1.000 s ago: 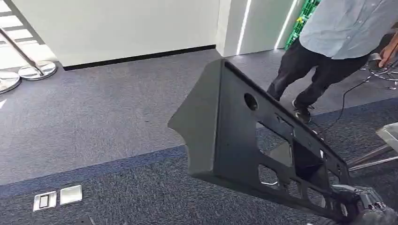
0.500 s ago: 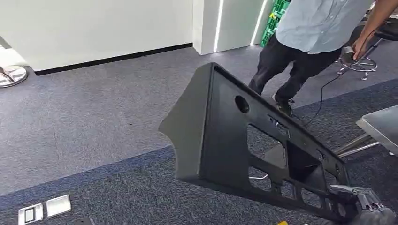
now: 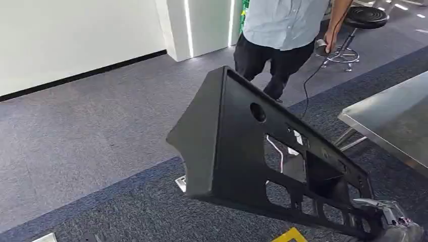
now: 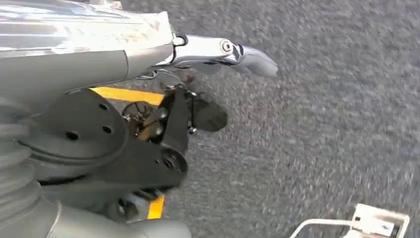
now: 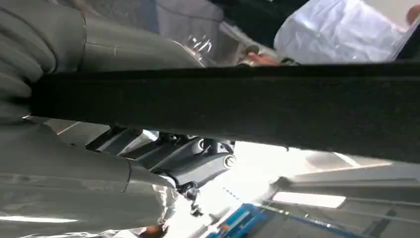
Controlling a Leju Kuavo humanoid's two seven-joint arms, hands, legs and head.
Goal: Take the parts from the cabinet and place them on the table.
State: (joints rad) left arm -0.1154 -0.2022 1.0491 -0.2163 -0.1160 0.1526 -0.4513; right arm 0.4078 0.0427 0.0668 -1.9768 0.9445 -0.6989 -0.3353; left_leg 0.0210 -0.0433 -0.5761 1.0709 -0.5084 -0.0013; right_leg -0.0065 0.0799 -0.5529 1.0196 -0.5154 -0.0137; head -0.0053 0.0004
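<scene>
The floor was grey carpet (image 3: 86, 126) with a darker blue-grey band nearer the camera. A steel worktop (image 3: 398, 118) stood on the band. Beyond the worktop stood a black stool (image 3: 364, 17), a white wall (image 3: 70, 35) with black skirting, and lit vertical strips (image 3: 188, 25).

Matte black part (image 3: 237, 146); grey speckled carpet (image 3: 91, 136) with a darker blue band; a yellow floor mark (image 3: 290, 235) at 6 o'clock.

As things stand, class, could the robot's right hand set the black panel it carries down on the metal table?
Probably not yet. The right hand holds the black panel over carpet, and the metal table stands apart, ahead and to the right. Nothing visibly blocks the way between them.
</scene>
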